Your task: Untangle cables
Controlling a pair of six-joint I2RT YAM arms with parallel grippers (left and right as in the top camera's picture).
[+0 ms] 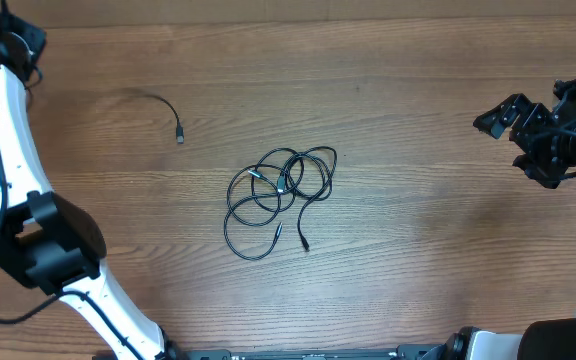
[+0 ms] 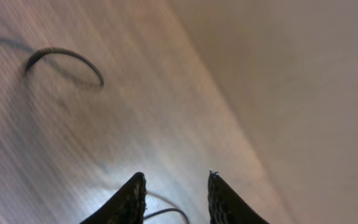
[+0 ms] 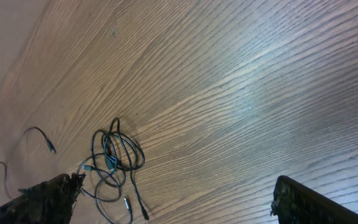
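Showing the cables as a loose knot of thin black cords at the centre of the table, with one lone cable lying well apart toward the upper left. The cords look light, limp and slick, so a pull would likely drag neighbouring loops along. The firmer places to pinch appear to be a silver-tipped plug at the lower edge of the knot, or an outer loop. The left gripper sits high and tilted over the wood, its fingers partly spread with nothing pinched at the tips. Whether the thin cord seen low between them touches cannot be told. The right gripper hangs at the right edge of the overhead view, angled toward the knot, its fingers spread wide and empty.
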